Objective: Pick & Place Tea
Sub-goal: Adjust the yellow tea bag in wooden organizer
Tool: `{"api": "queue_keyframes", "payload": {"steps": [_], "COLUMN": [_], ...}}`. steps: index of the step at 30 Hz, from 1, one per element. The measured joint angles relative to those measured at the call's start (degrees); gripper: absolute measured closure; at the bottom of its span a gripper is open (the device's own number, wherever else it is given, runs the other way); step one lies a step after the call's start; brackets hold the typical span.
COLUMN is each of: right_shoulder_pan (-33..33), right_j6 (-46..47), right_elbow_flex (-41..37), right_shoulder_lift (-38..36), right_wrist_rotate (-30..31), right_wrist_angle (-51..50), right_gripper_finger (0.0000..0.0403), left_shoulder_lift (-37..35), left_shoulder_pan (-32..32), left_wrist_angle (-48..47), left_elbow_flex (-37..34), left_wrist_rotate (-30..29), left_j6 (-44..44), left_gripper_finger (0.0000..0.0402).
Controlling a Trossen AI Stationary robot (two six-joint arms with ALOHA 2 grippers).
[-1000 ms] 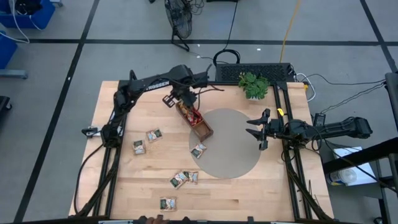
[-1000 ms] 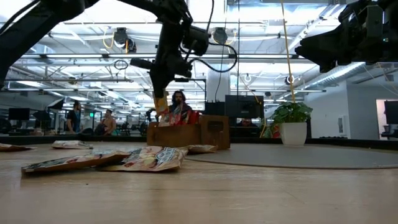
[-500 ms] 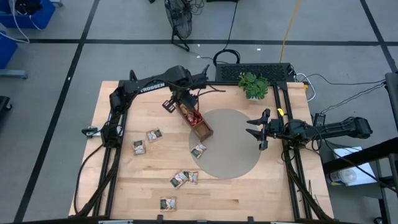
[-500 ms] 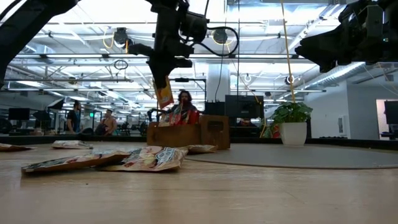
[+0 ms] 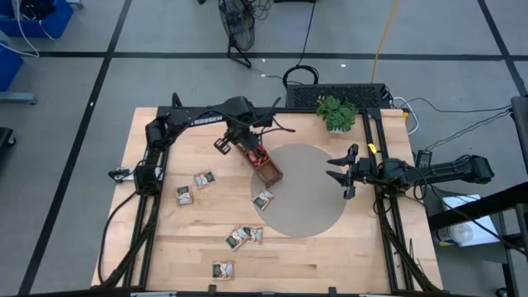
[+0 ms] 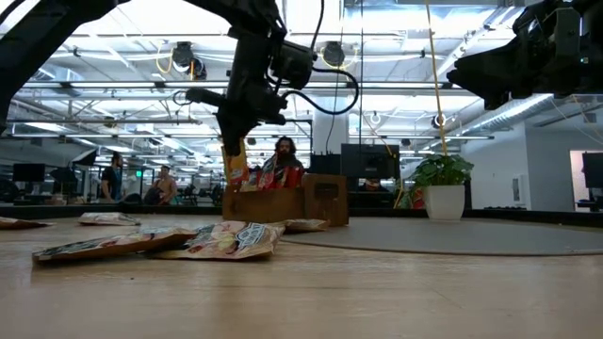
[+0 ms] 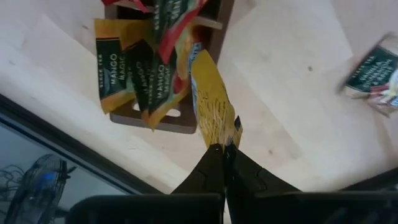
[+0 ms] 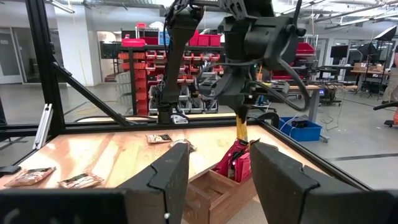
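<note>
Pinching a flat yellow paper sachet (image 7: 213,106), the left gripper (image 7: 224,149) hangs over the wooden tray (image 7: 186,121).

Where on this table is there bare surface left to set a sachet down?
Free: the grey round mat, bare apart from the brown wooden tray and one sachet at its left rim; also the wood strip along the right edge. Crowded: the left-front wood, with scattered tea sachets, and the tray's already stuffed far end.
</note>
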Motion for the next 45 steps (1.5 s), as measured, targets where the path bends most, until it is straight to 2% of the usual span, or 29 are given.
{"api": "queue_keyframes", "payload": {"steps": [13, 28, 45], "right_shoulder_pan": [-0.01, 0.00, 0.00], "right_j6": [0.00, 0.00, 0.00], "right_elbow_flex": [0.01, 0.00, 0.00], "right_shoulder_lift": [-0.02, 0.00, 0.00], "right_wrist_rotate": [0.00, -0.02, 0.00], "right_wrist_angle": [0.00, 0.00, 0.00], "right_gripper_finger": [0.0248, 0.0248, 0.0248], "left_shoulder_lift": [-0.02, 0.04, 4.45], "left_shoulder_pan": [0.00, 0.17, 0.15], "left_wrist_angle": [4.81, 4.50, 3.85], "left_elbow_flex": [-0.94, -0.94, -0.94], "left_wrist_rotate": [0.21, 0.77, 0.23], "left_j6": [2.77, 2.28, 2.99], "left_gripper_finger": [0.0400, 0.0401, 0.0400]}}
